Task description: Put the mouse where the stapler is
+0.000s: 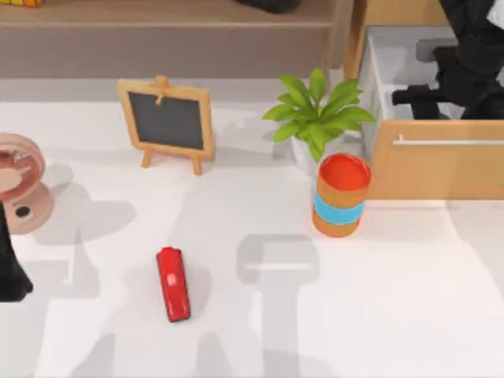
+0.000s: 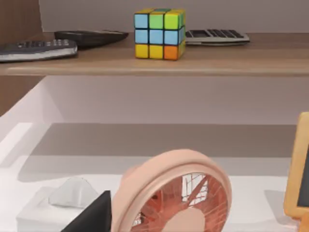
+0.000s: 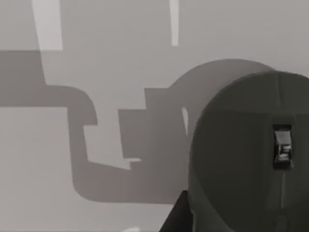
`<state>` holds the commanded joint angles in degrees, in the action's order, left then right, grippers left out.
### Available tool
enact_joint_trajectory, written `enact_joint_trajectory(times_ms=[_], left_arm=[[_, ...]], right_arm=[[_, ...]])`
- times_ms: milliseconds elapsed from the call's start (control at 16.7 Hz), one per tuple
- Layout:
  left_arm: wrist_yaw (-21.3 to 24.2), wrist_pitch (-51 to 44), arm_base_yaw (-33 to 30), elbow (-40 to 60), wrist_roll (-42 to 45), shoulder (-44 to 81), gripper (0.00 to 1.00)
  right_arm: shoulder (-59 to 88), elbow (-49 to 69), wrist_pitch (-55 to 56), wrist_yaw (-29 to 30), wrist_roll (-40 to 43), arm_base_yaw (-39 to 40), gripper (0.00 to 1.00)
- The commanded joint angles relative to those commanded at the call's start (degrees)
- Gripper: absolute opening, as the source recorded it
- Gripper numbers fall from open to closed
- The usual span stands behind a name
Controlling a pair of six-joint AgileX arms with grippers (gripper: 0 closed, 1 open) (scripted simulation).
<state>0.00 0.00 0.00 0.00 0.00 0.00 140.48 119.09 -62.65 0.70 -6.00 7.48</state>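
Note:
The red stapler (image 1: 173,283) lies on the white table, left of the middle and towards the front. The dark grey mouse (image 3: 241,159) is held above the pale floor of the open drawer (image 1: 437,169), close under the right wrist camera, its scroll wheel showing. My right gripper (image 1: 413,96) reaches down into that drawer at the back right, holding the mouse. My left arm (image 1: 9,272) is parked at the table's left edge, well away from the stapler.
An orange-and-blue cylinder (image 1: 340,195) and a potted plant (image 1: 317,114) stand just left of the drawer. A small chalkboard easel (image 1: 167,122) is at the back, a pink fan (image 1: 20,181) at the left. A shelf (image 2: 154,65) carries a colour cube (image 2: 159,33) and calculators.

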Motion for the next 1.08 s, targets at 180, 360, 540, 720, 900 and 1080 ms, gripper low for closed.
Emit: enact_joint_trajectory(times_ms=[180, 360, 540, 720, 900, 1080], left_arm=[[0.0, 0.0, 0.0, 0.0, 0.0, 0.0, 1.0], [0.0, 0.0, 0.0, 0.0, 0.0, 0.0, 1.0], [0.0, 0.0, 0.0, 0.0, 0.0, 0.0, 1.0], [0.0, 0.0, 0.0, 0.0, 0.0, 0.0, 1.0], [0.0, 0.0, 0.0, 0.0, 0.0, 0.0, 1.0], [0.0, 0.0, 0.0, 0.0, 0.0, 0.0, 1.0]], right_arm=[[-2.3, 0.4, -1.4, 0.6, -0.5, 0.2, 0.0], [-6.2, -0.6, -3.4, 1.8, -2.3, 0.6, 0.0], [-11.1, -1.2, -4.0, 3.2, -5.4, 1.6, 0.0], [-15.8, -1.5, -3.2, 4.1, -9.8, 4.6, 0.0], [-19.7, -2.3, -1.7, 4.5, -15.1, 9.7, 0.0], [-22.3, -4.2, -0.1, 4.5, -20.9, 16.1, 0.0]])
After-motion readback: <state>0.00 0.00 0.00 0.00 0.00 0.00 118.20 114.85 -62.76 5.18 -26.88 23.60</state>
